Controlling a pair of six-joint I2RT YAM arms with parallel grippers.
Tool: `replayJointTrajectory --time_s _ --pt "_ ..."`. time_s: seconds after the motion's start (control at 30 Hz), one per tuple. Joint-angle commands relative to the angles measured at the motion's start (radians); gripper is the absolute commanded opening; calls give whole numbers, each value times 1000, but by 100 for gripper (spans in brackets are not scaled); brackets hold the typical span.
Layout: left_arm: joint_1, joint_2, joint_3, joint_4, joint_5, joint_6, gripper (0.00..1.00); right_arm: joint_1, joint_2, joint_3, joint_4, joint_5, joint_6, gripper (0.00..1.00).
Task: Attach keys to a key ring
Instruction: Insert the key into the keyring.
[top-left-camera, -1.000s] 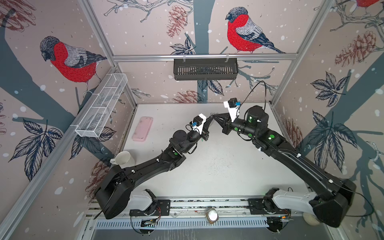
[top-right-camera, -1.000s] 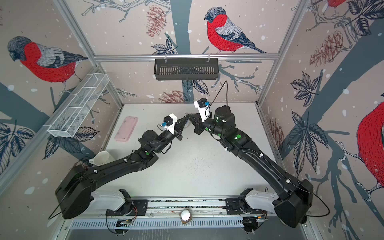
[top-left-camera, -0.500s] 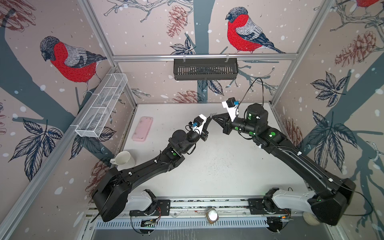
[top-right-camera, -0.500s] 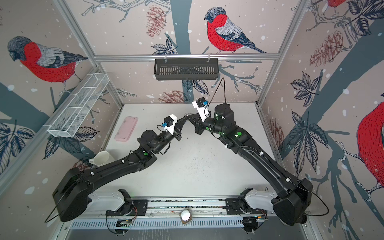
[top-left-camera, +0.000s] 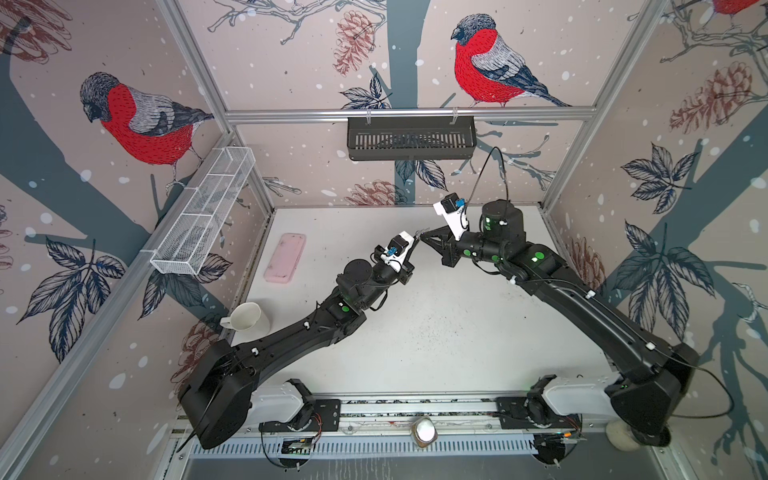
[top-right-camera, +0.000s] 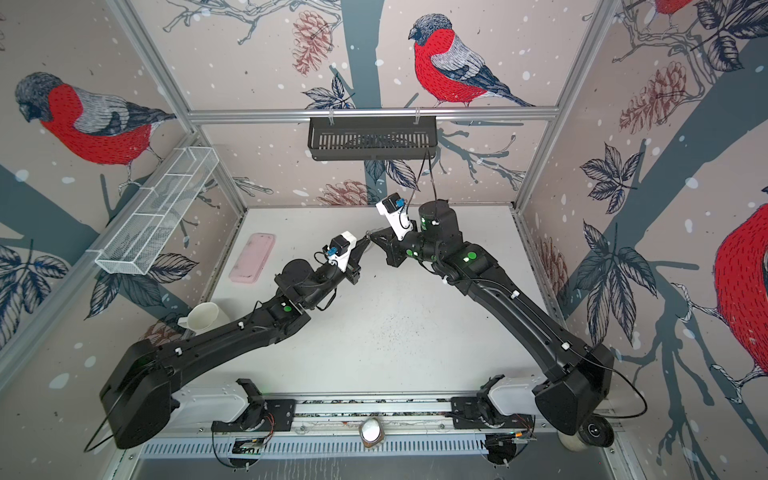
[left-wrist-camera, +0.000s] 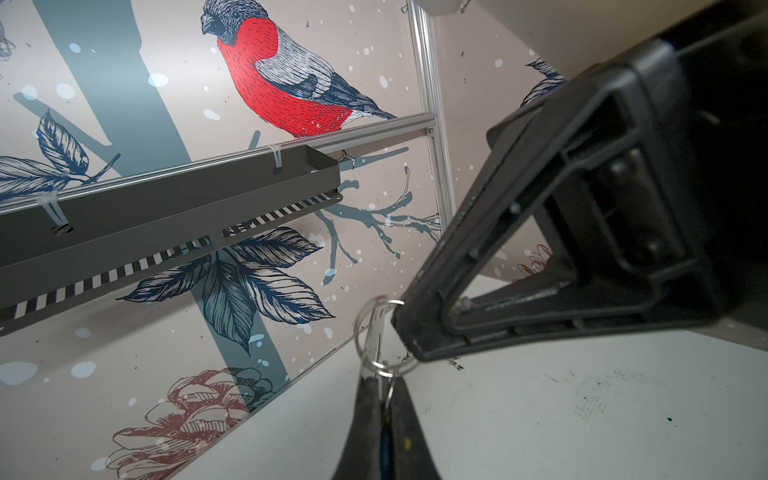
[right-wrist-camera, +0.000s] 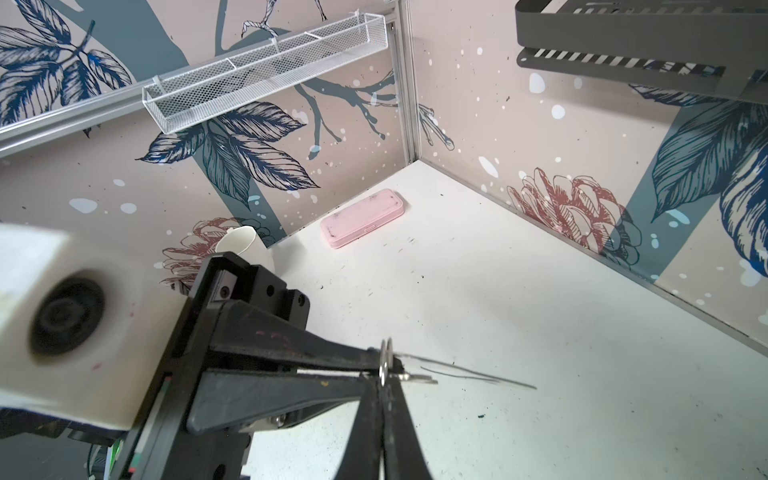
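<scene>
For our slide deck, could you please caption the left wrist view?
Left tool holds a silver key at the wire ring gripped by the right tool.

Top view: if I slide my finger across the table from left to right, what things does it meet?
The white cup → pink case → left hand, shut on a key → right hand, shut on the wire ring. The two hands meet tip to tip.
</scene>
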Motion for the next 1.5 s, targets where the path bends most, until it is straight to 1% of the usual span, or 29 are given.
replayJointTrajectory --time_s 0.0,0.17,0.43,0.6,0.83,0.9,0.97,1.1,1.23,1.33,1.47 --pt "15 -17 -3 33 -46 19 0 0 17 23 -99 -4 -19 0" --pt "28 -31 -8 13 -41 36 0 -2 41 54 -151 -4 -33 0" --pt "35 -38 -4 -18 2 84 0 12 80 98 -222 -70 -71 0" --pt "38 -47 -13 -18 22 117 0 23 99 116 -259 -89 -89 0" --pt "47 -58 -26 -22 27 140 0 25 107 125 -282 -100 -100 0" --pt "48 -61 -29 -20 37 141 0 17 103 125 -274 -119 -95 0" --pt "47 -63 -34 -17 43 139 2 10 98 125 -266 -139 -91 0" --pt "48 -75 -51 6 35 127 10 -6 91 124 -251 -145 -77 0" --pt "47 -85 -60 8 23 119 15 -17 83 116 -236 -143 -68 0" --pt "49 -92 -64 5 32 109 22 -19 89 121 -241 -149 -70 0" --pt "48 -92 -71 6 28 101 23 -19 96 125 -249 -156 -69 0"
